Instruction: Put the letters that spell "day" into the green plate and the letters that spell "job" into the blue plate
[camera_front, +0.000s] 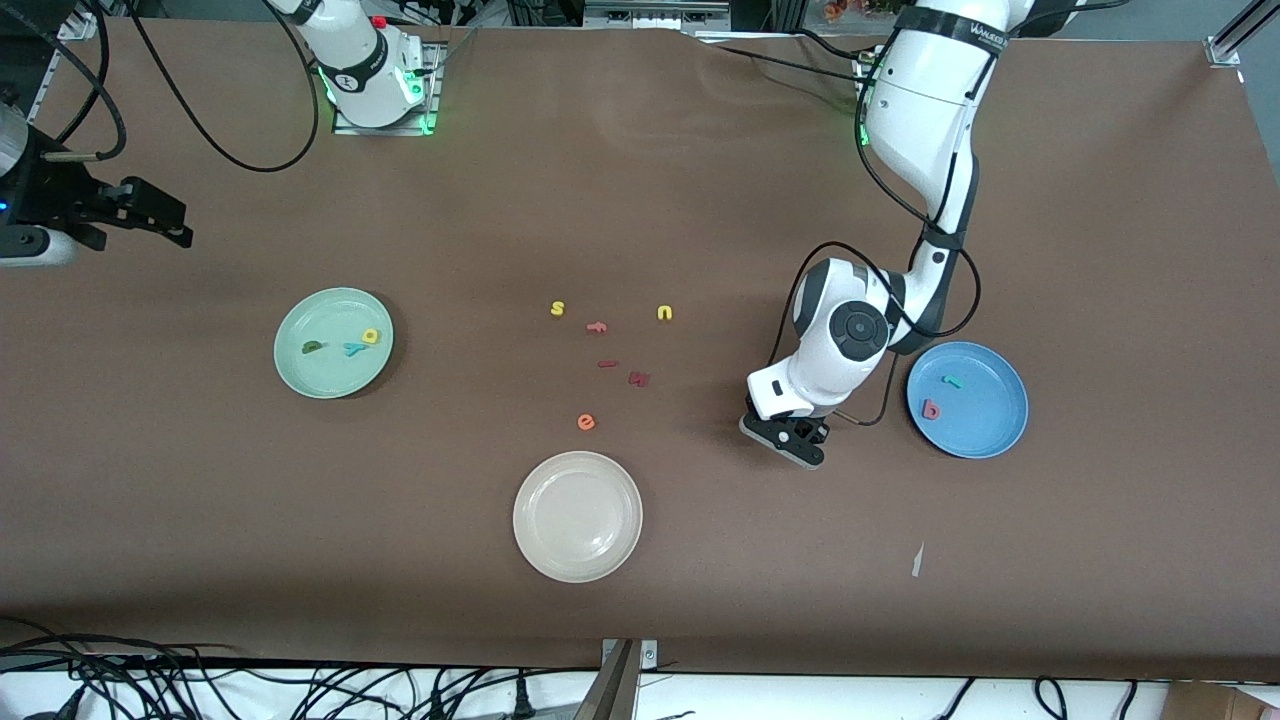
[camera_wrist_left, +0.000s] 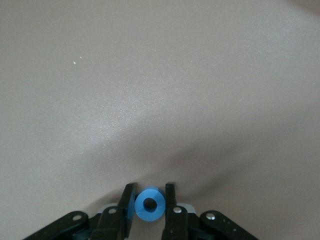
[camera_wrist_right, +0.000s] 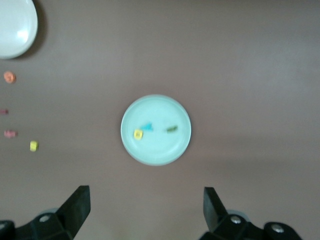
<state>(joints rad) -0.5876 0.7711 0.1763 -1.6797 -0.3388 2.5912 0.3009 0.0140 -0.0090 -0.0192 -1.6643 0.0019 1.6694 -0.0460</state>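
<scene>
My left gripper (camera_front: 795, 440) is low at the table beside the blue plate (camera_front: 985, 420), shut on the blue ring o (camera_wrist_left: 150, 205); both fingers (camera_wrist_left: 171, 197) press its sides. The front view hides the o under the hand. In the blue plate lie the teal j (camera_front: 952, 381) and the salmon b (camera_front: 931, 409). The green plate (camera_front: 320, 380) holds the dark green d (camera_front: 313, 347), the cyan y (camera_front: 354, 349) and the yellow a (camera_front: 371, 336). My right gripper (camera_front: 178, 225) waits high over the right arm's end of the table, open and with nothing in it (camera_wrist_right: 146, 205), looking down on the green plate (camera_wrist_right: 160, 150).
A cream-white plate (camera_front: 577, 516) sits nearest the front camera. Loose letters lie mid-table: yellow s (camera_front: 557, 308), red f (camera_front: 597, 327), yellow u (camera_front: 665, 313), orange e (camera_front: 586, 422) and two dark red pieces (camera_front: 639, 378). A paper scrap (camera_front: 917, 560) lies near the front edge.
</scene>
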